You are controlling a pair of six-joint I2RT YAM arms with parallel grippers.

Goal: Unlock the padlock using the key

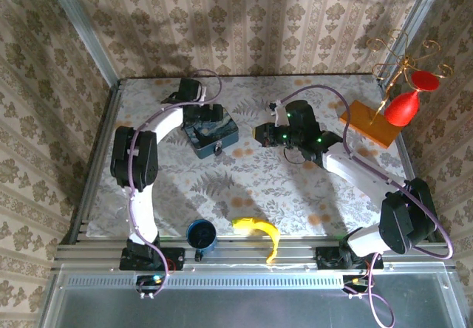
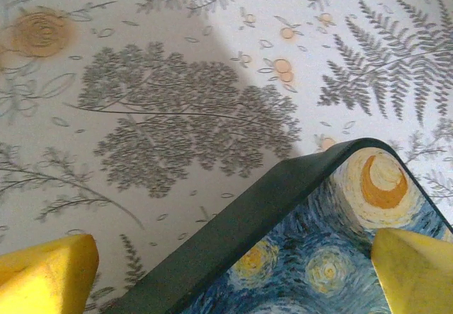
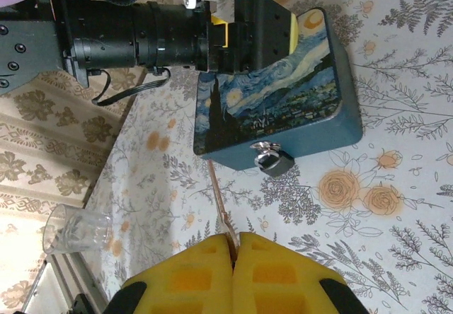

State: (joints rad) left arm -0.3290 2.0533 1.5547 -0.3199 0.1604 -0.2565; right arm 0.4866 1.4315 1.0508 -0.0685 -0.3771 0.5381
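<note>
The padlock (image 3: 273,162), a small dark lump with a silver shackle, hangs on the front wall of the blue night-sky tin (image 3: 297,95); from above it is a small dark spot (image 1: 219,151) at the near side of the tin (image 1: 211,136). My right gripper (image 3: 233,247) is shut on the key (image 3: 219,197), whose thin blade points toward the tin's front wall, left of the padlock and apart from it. That gripper (image 1: 260,132) hovers right of the tin. My left gripper (image 2: 230,286) is open, one yellow finger (image 2: 42,275) over the table and the other over the lid, astride a corner of the tin (image 2: 233,236).
A blue cup (image 1: 201,234) and a banana (image 1: 259,232) lie near the table's front edge. An orange block (image 1: 367,123) with a red ornament (image 1: 403,106) stands at the back right. A clear glass (image 3: 74,230) sits by the table's edge.
</note>
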